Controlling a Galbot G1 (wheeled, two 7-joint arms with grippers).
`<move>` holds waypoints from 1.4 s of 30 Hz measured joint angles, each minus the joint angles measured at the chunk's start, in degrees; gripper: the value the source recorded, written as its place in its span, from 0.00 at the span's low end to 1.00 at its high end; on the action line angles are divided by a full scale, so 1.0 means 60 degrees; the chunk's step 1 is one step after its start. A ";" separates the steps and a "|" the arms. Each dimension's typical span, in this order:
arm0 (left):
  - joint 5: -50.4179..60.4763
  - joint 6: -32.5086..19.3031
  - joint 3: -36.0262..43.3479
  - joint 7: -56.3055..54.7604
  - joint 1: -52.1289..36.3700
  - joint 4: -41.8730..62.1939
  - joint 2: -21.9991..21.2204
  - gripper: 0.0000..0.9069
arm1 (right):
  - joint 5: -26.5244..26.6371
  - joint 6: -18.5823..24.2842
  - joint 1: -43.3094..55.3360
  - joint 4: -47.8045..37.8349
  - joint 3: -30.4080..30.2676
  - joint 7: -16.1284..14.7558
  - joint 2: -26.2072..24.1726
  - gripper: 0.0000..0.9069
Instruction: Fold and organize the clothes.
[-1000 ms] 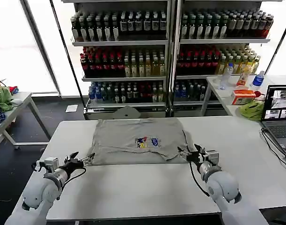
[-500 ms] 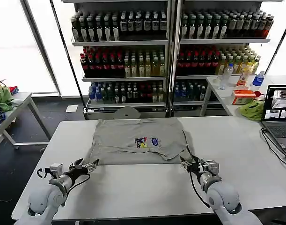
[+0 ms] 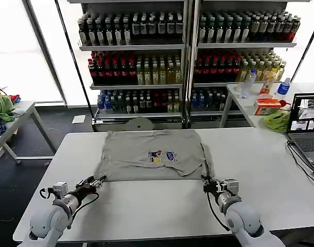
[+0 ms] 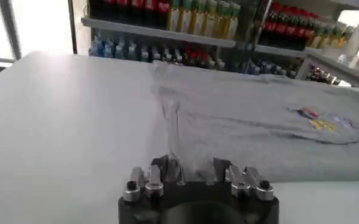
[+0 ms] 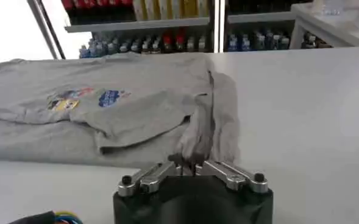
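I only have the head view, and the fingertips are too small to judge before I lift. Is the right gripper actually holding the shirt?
Observer: Yes. In the right wrist view the right gripper is shut on a bunched fold at the near corner of the shirt.
Operator: And the left?
Observer: In the left wrist view the left gripper pinches the other near corner, and a raised crease runs from it up the cloth.

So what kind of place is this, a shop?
Probably a shop-like test room: shelves of bottled drinks behind a white table holding a grey shirt, with an open laptop alongside.
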 measured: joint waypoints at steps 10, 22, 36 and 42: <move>-0.0180 0.0030 -0.0287 -0.0004 0.0423 -0.0401 -0.0035 0.01 | 0.0314 0.0003 -0.0255 0.0343 -0.0016 0.0013 -0.0412 0.00; -0.0148 0.0039 -0.0925 0.0060 0.2039 -0.1639 0.0121 0.01 | 0.0788 0.0002 -0.1014 0.1247 0.0334 -0.0132 -0.1344 0.00; 0.0077 0.0046 -0.2160 0.0222 0.3911 -0.3087 -0.0050 0.01 | 0.0522 0.0002 -0.3071 0.2603 0.0995 -0.0207 -0.1651 0.00; 0.0218 0.0046 -0.2582 0.0284 0.4536 -0.3524 -0.0152 0.01 | 0.0362 0.0002 -0.3803 0.3097 0.1116 -0.0217 -0.1720 0.00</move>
